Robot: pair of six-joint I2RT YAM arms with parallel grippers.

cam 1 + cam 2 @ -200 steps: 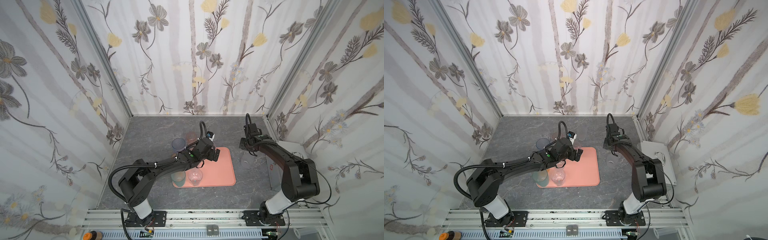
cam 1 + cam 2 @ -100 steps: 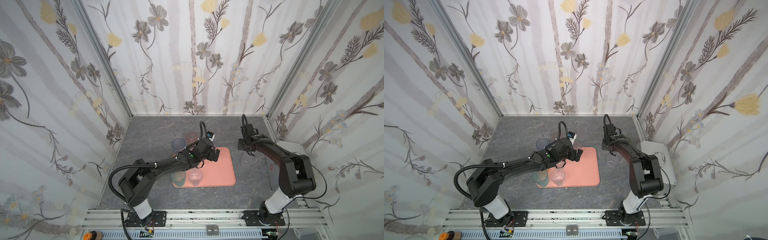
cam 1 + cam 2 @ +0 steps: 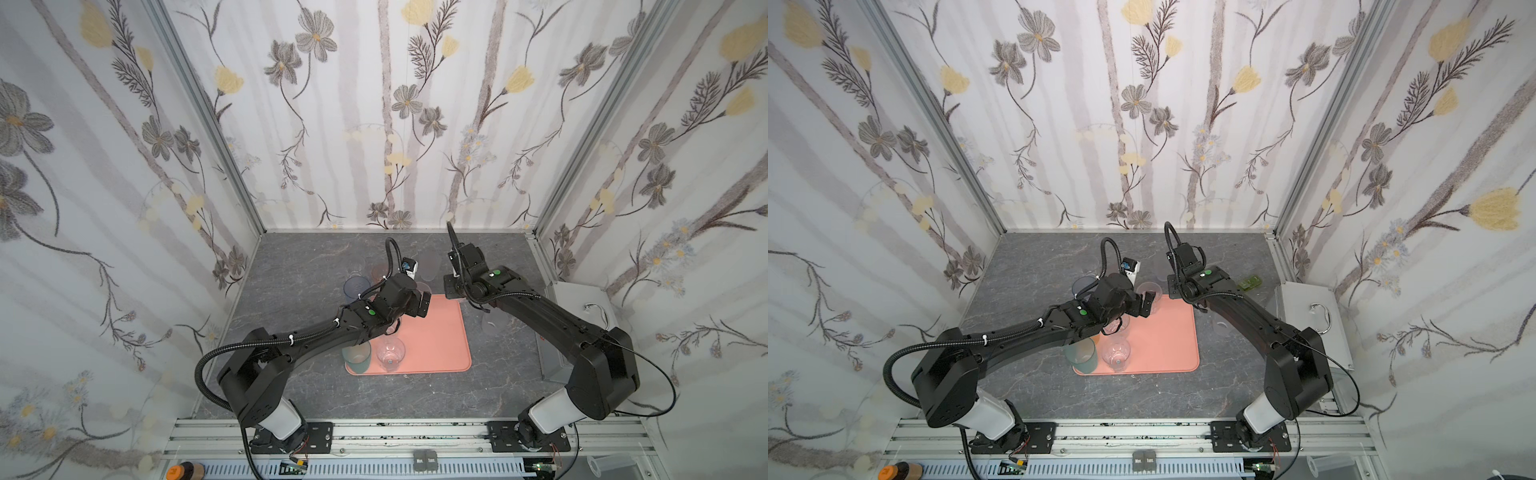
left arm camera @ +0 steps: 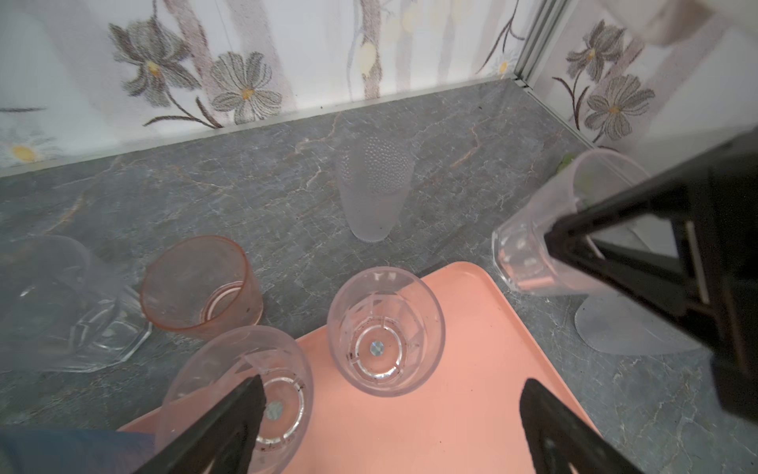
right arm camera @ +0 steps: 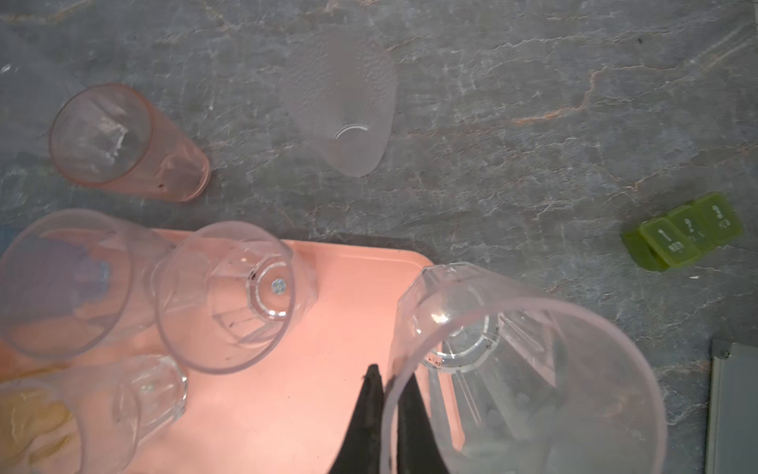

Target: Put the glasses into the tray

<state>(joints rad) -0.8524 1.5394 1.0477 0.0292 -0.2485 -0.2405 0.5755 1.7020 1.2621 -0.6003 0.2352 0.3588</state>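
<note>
The right gripper (image 5: pixel 389 379) pinches the rim wall of a clear glass (image 5: pixel 512 361) at the far right corner of the tray (image 5: pixel 328 410) while the left gripper (image 4: pixel 391 394) hangs spread over the tray; the glass looks light, slick, brittle: pinch its wall gently

Several clear glasses (image 4: pixel 385 328) stand upright on the salmon-pink tray (image 4: pixel 471 410) (others, frosted and pink, beside it).

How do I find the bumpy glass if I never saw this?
Find the pink tray. Past its far edge, toward the flowery back wall, a glass stands alone on the grey table. It is milky with tiny bumps; its neighbour, the pink glass, is smooth.
</note>
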